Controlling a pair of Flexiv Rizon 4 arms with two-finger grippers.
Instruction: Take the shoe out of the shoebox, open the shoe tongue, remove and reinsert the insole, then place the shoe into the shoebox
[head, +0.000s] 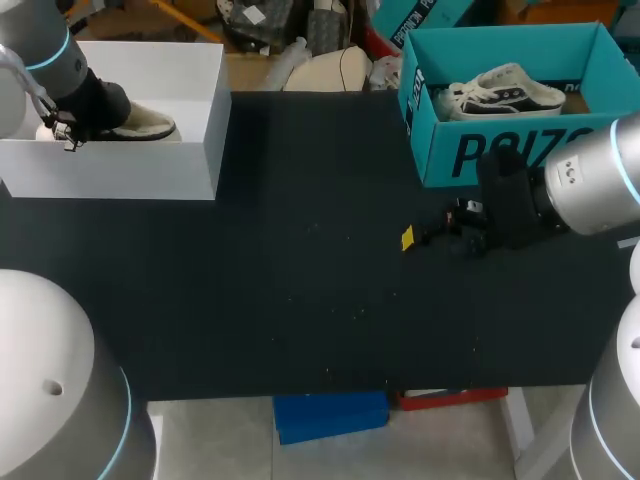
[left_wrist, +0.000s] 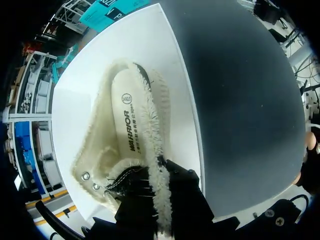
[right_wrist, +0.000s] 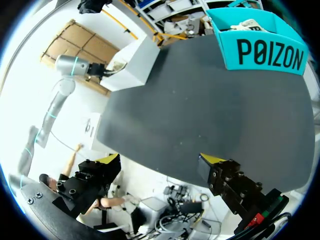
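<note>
L: left jaws clenched on shoe (left_wrist: 125, 125) collar (inside white box (head: 110, 170)) | R: right jaws released over table (head: 300, 280), well apart from shoe

**What you cannot make out here**

In your head view, the left gripper (head: 70, 135) sits inside the white cardboard shoebox (head: 150, 172). Its arm and the box wall hide most of the cream fleece-lined shoe (head: 150, 126). From the left wrist, fleece covers only part of the gripper, and its hold on the collar can be seen. The right gripper (right_wrist: 160, 161) shows only one yellow fingertip (head: 407, 238) from above. The teal cardboard shoebox (head: 500, 150) runs off the picture's edge, its wall masking part of the white-and-black sneaker (head: 505, 90).
</note>
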